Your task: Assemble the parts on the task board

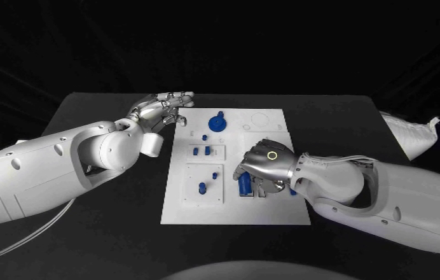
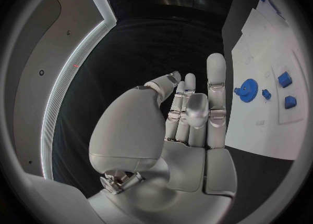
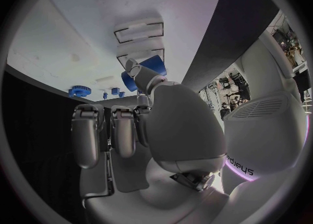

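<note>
Head view: the white task board [image 1: 234, 211] lies in the middle of the black table [image 1: 101, 111]. The right robot hand [image 1: 263, 166] sits over the board's right side, fingers curled down around a long blue part [image 1: 245, 185]. That part's long axis runs roughly along the board's length, toward and away from the robot. A blue gear [image 1: 217, 124] stands near the far end, and small blue pegs [image 1: 205, 151] sit in the left panels. The left robot hand [image 1: 163, 111] hovers at the board's far left corner, fingers loosely spread, holding nothing.

Left wrist view: the left robot hand [image 2: 189, 114] is empty with fingers extended, and the gear [image 2: 247, 89] lies well beyond its fingertips.

Right wrist view: the right robot hand [image 3: 140, 114] pinches the blue part [image 3: 145, 72] between thumb and fingers, near two rectangular slots [image 3: 138, 32].

Judged from this, the step is placing this part; next it needs aligning with a slot and lowering squarely
</note>
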Controlling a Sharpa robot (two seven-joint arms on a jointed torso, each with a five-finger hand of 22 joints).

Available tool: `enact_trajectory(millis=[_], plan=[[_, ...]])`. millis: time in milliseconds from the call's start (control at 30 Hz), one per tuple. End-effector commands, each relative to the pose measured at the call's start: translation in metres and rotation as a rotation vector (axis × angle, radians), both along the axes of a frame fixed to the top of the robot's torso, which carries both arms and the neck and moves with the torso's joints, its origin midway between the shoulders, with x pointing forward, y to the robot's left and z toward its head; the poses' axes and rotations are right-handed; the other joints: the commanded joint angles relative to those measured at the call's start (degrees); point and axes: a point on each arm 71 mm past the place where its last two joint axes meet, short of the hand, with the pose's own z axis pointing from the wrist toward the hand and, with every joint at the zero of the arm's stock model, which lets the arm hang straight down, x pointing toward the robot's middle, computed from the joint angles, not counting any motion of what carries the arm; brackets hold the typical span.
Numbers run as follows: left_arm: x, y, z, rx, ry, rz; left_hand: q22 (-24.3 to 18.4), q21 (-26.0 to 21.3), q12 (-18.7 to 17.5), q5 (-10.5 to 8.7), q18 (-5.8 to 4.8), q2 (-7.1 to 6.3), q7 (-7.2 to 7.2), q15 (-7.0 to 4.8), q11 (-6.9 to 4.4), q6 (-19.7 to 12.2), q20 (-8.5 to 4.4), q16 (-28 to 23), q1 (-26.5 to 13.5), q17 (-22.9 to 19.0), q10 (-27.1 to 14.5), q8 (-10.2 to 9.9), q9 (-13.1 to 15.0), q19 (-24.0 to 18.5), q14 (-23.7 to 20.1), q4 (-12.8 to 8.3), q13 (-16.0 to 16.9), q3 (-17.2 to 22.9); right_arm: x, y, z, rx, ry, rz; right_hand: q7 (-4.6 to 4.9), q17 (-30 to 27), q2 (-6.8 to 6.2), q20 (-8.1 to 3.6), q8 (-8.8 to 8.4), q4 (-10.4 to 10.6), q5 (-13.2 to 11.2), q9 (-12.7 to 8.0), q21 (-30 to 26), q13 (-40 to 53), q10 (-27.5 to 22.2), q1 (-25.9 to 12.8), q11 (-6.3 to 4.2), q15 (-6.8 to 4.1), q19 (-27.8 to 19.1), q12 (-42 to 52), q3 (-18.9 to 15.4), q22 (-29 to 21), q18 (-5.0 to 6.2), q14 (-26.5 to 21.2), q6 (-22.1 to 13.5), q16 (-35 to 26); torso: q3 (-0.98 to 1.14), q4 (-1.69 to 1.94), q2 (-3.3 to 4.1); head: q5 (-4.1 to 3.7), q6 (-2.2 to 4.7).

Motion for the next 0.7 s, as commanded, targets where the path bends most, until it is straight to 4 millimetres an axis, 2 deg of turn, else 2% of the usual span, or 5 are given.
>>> enact_trajectory(millis=[33,700], plan=[[-0.0005,-0.0025,0.0009,-0.009,-0.006,-0.019,-0.05,-0.19,0.14,0.14,1.00,0.04,-0.04,0.00,0.06,-0.24,-0.14,-0.07,-0.35,-0.08,-0.41,0.20,-0.01,-0.43,-0.27,0.04,0.08,-0.33,-0.0004,-0.0010,0.0007,0.006,-0.015,0.004,4.44,13.12,0.96,0.48,1.00,0.74,-0.22,0.85,0.03,12.18,3.88,-1.53,0.44,0.40,4.09,0.05,0.39,9.86,-0.92,5.46,4.85,0.23,-0.02,0.04,0.01,0.04,-0.08],[-0.0006,-0.0026,0.0002,-0.007,0.000,-0.023,-0.13,-0.28,0.21,0.14,1.01,0.06,-0.01,0.02,0.09,-0.32,-0.13,-0.10,-0.38,-0.19,-0.51,0.21,-0.03,-0.47,-0.31,0.06,0.08,-0.35,-0.0051,-0.0049,-0.0006,-0.014,0.044,0.006,4.40,13.07,0.52,0.50,0.86,0.91,-0.22,0.83,-0.05,11.91,3.65,-1.86,0.52,0.36,4.04,-0.37,0.14,9.73,-0.89,5.44,4.85,0.19,-0.03,0.00,-0.03,-0.06,-0.19]])
